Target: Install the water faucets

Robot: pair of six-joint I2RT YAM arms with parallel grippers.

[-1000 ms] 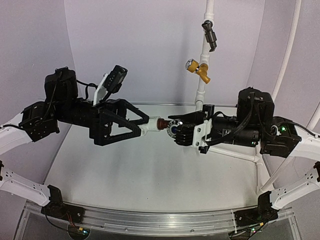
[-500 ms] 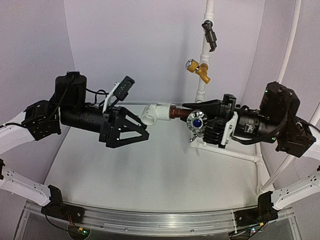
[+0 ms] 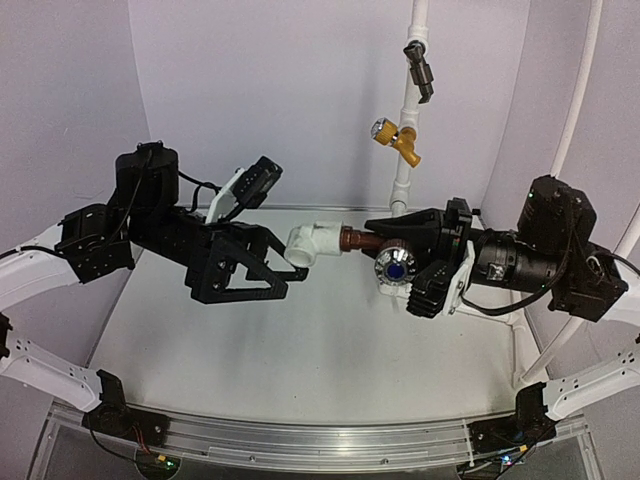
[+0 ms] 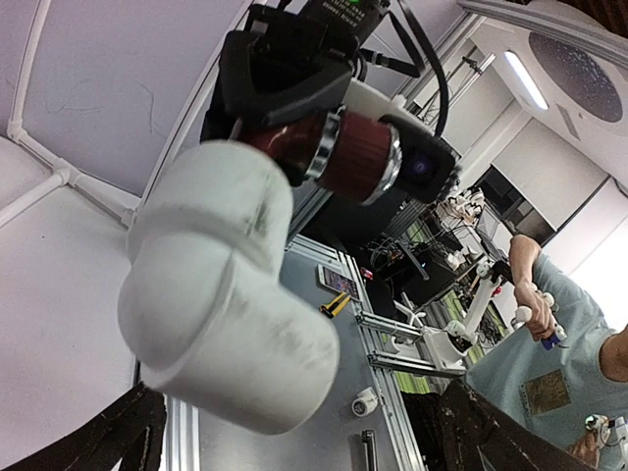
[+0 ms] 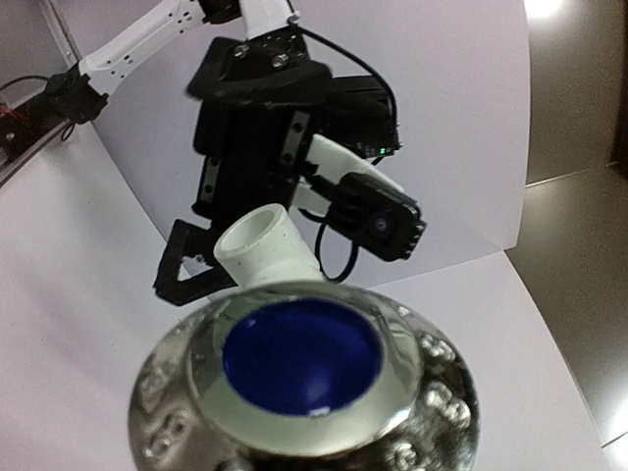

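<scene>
The right end effector (image 3: 393,258) is clamped on the faucet (image 3: 352,239), one finger above the body and one below, holding it roughly level in the air over the desk (image 3: 300,350). The round knob (image 5: 302,361) is turned toward the near side, a chrome rim around a blue centre, and it fills the lower half of the right wrist view. The reddish-brown stem (image 4: 339,147) points away from the right arm, and its end sits inside one socket of the white elbow (image 3: 308,243). The elbow hangs off the stem with its other socket turned toward the left arm.

The left end effector (image 3: 292,262) is spread wide and grips nothing. In its wrist view the two dark fingers (image 4: 108,442) show only at the bottom corners, with the elbow up in the gap between them. The elbow's lower edge comes close to one finger, and I cannot tell whether they touch. From above, the fingertips lie just under and beside the elbow.

The two arms meet over the middle of the desk. Behind them a white pipe (image 3: 404,175) stands upright at the back, carrying a yellow valve (image 3: 397,135) and, higher up, a dark valve (image 3: 421,65), both well apart from the faucet
</scene>
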